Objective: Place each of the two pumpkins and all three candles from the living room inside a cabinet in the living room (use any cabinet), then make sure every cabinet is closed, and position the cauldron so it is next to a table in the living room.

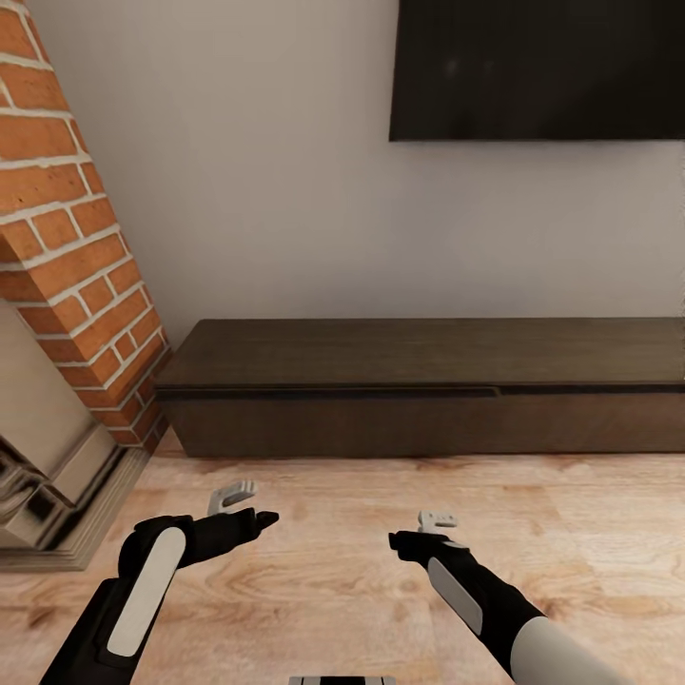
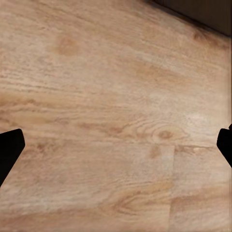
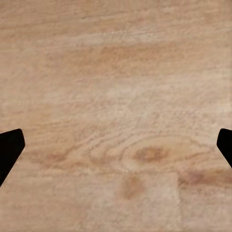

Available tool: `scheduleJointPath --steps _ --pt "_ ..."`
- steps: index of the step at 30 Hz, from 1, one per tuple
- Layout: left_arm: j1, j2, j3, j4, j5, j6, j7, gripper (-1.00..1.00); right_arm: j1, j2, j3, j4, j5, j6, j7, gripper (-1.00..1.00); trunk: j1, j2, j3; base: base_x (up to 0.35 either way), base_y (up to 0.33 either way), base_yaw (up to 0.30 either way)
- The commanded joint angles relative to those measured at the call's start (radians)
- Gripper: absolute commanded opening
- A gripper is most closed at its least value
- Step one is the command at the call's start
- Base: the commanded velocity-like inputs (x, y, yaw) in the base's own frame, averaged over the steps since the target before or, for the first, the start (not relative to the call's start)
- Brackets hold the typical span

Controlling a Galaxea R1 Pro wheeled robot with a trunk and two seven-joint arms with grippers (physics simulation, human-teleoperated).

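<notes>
The long, low dark-brown cabinet (image 1: 428,381) stands against the pale wall ahead, and its drawer fronts look shut. My left gripper (image 1: 249,506) hovers open over the plank floor in front of the cabinet's left end. My right gripper (image 1: 419,531) is open too, a little further right at the same distance from the cabinet. In the left wrist view the left gripper (image 2: 116,145) has its dark fingertips (image 2: 9,150) wide apart over bare wood. The right gripper (image 3: 116,147) in its wrist view is just as empty. The pumpkins, candles and cauldron are out of view.
The red brick chimney (image 1: 67,247) and the stone-coloured fireplace surround (image 1: 48,447) rise at the left, close to my left arm. A black television (image 1: 538,67) hangs on the wall above the cabinet. Light wood floor (image 1: 381,590) lies between me and the cabinet.
</notes>
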Motion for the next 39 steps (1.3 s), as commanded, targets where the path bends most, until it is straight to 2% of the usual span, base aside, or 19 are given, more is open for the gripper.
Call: scheduleJointPath --steps 1,5,6,15,27,35,39 --pt "-0.001 0.001 0.000 0.000 0.011 0.002 0.010 1.00 -0.001 -0.001 0.007 -0.003 -0.008 0.003 0.008 1.00 -0.001 0.000 0.003 0.000 0.000 0.000" --pt "-0.001 0.001 0.001 0.001 0.013 0.002 0.011 1.00 -0.001 -0.001 0.004 -0.003 -0.009 0.003 0.060 1.00 -0.002 0.001 0.019 0.000 0.000 0.000" --pt "-0.001 0.001 0.002 0.001 0.013 0.002 0.011 1.00 -0.001 -0.002 -0.018 -0.003 -0.017 0.008 0.072 1.00 -0.003 0.001 0.022 0.000 0.000 0.000" --pt "-0.001 0.000 0.000 0.001 0.013 0.002 0.011 1.00 -0.001 -0.003 -0.026 -0.003 -0.019 0.036 0.076 1.00 -0.007 0.003 0.057 -0.158 0.000 0.000" --pt "-0.001 0.001 0.002 -0.001 0.013 0.002 0.011 1.00 -0.001 -0.003 -0.026 -0.003 -0.019 0.035 0.077 1.00 -0.012 0.006 0.103 -0.021 0.000 0.000" --pt "-0.001 0.002 0.000 -0.008 0.013 0.002 0.011 1.00 -0.001 -0.003 -0.026 -0.002 -0.019 0.037 0.104 1.00 -0.016 0.008 0.128 -0.007 0.000 0.000" --pt "-0.001 0.001 -0.004 -0.008 0.013 0.002 0.011 1.00 -0.001 -0.003 -0.026 -0.001 -0.019 0.039 0.106 1.00 -0.018 0.009 0.139 -0.211 0.000 0.000"
